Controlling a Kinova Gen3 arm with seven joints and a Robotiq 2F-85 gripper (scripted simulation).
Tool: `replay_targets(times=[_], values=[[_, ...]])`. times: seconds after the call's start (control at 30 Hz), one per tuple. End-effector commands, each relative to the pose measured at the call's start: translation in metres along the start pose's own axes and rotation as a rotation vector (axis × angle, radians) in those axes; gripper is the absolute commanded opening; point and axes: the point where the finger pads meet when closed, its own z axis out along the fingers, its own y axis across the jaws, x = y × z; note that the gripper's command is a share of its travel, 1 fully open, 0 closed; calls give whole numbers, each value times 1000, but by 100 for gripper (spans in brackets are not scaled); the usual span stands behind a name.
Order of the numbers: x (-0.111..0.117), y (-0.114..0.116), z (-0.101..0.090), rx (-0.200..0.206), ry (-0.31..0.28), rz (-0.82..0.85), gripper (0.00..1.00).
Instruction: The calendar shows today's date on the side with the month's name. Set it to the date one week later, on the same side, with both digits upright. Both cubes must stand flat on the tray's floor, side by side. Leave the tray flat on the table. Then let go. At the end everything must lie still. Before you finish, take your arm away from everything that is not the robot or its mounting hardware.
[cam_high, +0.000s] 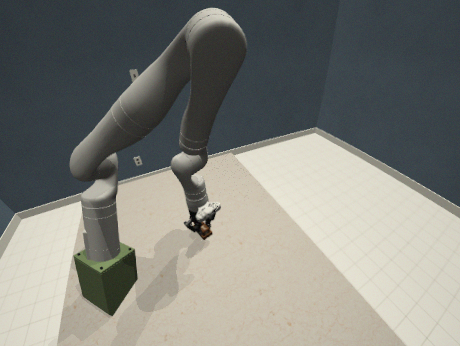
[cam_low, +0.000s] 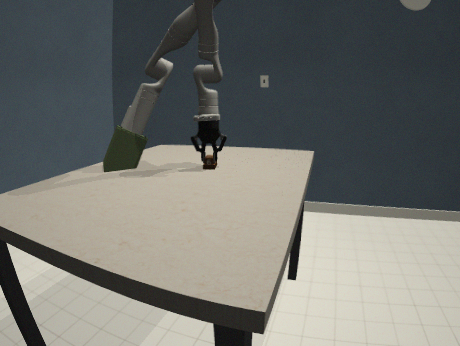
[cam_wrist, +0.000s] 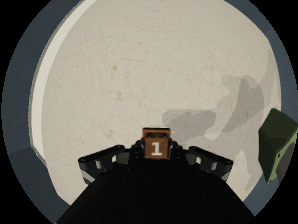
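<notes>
My gripper (cam_high: 202, 228) (cam_low: 209, 156) (cam_wrist: 156, 143) points down, its fingers partly closed on both sides of a brown cube (cam_wrist: 156, 149). It appears shut on that cube, whose face toward the wrist camera shows a white, upright 1. In the wrist view a lighter brown piece shows just beyond the cube; I cannot tell whether it is tray or another cube. In the exterior view a dark brown base, seemingly the tray (cam_low: 209, 167), shows under the fingertips at the table. The month name, the second cube and other digits cannot be made out.
The green block (cam_high: 106, 280) (cam_low: 124, 150) (cam_wrist: 272, 142) under the arm's base stands on the table (cam_high: 260, 280) (cam_low: 165, 210). It is at the right edge of the wrist view. The arm's shadow lies between the base and the gripper.
</notes>
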Motion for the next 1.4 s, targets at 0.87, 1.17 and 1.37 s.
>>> replay_targets(times=[0.87,1.17,1.37], values=[[0,0,0,1,1,0,48],[0,0,-5,1,1,0,48],[0,0,-14,0,1,0,48]])
